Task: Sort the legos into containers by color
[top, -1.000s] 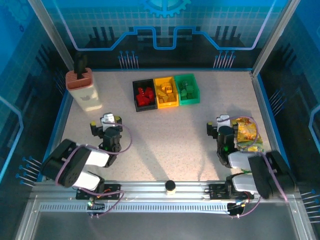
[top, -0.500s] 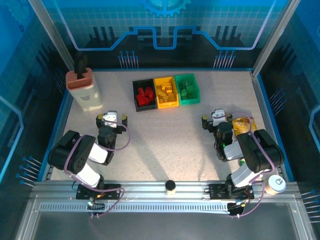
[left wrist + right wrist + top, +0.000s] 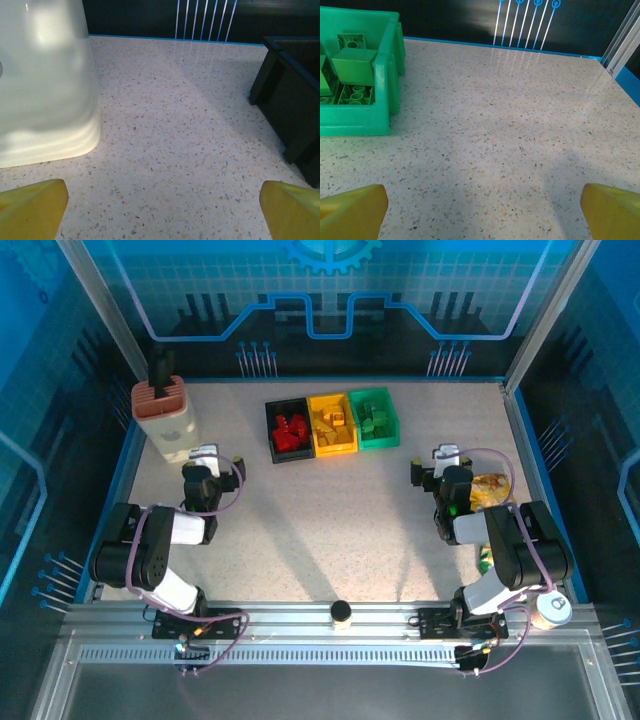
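Note:
Three bins stand side by side at the back middle: a black bin (image 3: 288,430) with red legos (image 3: 291,430), a yellow bin (image 3: 332,424) with yellow legos (image 3: 334,422), a green bin (image 3: 374,418) with green legos (image 3: 373,421). The right wrist view has the green bin (image 3: 375,107) at far left with green legos (image 3: 353,65) inside. The black bin's corner (image 3: 290,95) fills the right of the left wrist view. My left gripper (image 3: 212,458) is open over bare table beside the beige holder. Right of the bins, my right gripper (image 3: 440,461) is open, nothing between its fingers.
A tall beige-and-brown holder (image 3: 165,418) stands at the back left, its pale base (image 3: 45,85) close to the left gripper. Yellow-green snack bags (image 3: 492,495) lie by the right arm. A small cylinder (image 3: 341,614) sits on the front rail, and a capped container (image 3: 549,608) at the front right.
Both arms have moved back over the table. The left gripper moved back and left towards the holder; the right gripper moved back, alongside the snack bags.

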Controlling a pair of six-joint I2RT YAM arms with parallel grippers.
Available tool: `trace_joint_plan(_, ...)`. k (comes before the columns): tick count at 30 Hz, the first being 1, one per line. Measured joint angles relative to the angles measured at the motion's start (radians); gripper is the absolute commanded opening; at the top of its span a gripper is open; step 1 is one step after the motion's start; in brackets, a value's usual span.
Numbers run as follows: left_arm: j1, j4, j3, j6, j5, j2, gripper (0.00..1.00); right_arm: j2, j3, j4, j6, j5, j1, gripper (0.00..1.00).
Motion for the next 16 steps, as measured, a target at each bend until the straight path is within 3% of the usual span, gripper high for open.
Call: trace_joint_plan(16,0.004,-0.055,0.008,0.002,0.134,0.0,0.99,0.0,0.0,-0.006,0.0,-0.007,0.0,1.0)
